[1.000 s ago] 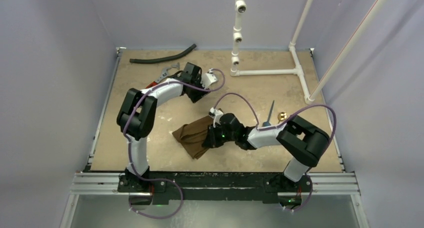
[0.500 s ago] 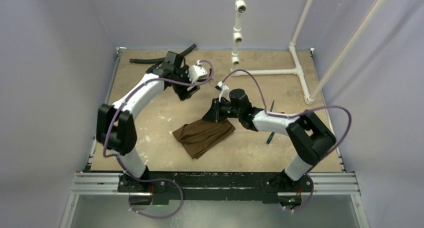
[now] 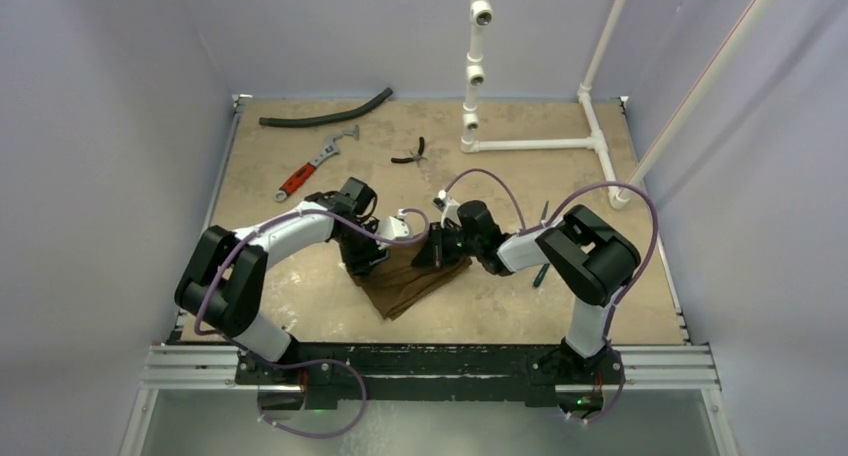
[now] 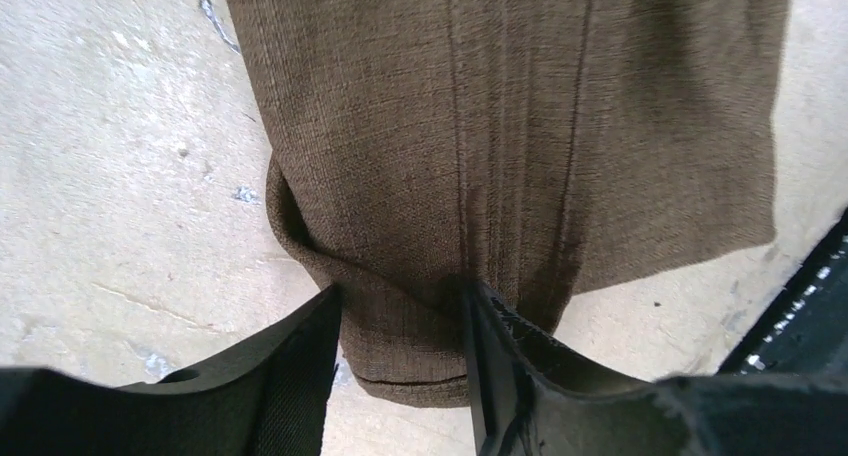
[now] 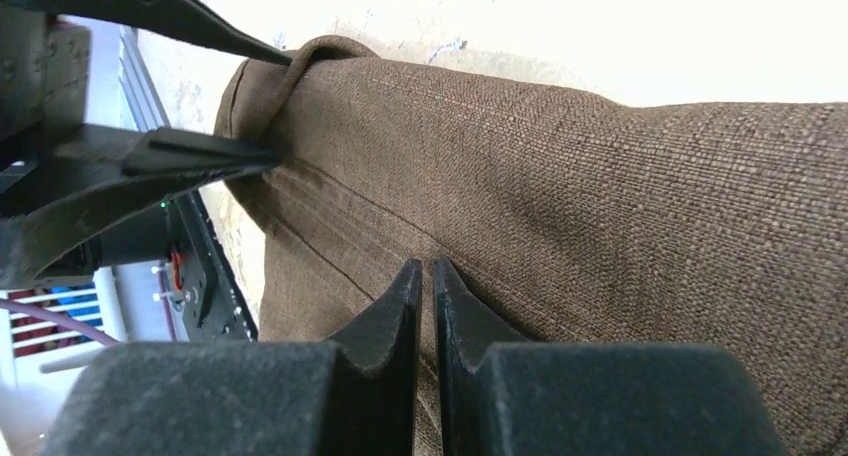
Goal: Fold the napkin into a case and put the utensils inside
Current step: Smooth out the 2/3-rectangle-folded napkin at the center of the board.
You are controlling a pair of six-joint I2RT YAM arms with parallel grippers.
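Now left gripper (image 4: 402, 294) straddles the napkin (image 4: 500, 126), jaws apart; right gripper (image 5: 426, 268) together.

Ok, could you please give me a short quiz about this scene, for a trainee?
1. True or false: the left end effector straddles an edge of the napkin.
2. Which tool lies nearest the hose? A pliers, B wrench, C hammer.
3. Which end effector has its jaws wider apart?
Key: 1 true; 2 B; 3 the left.
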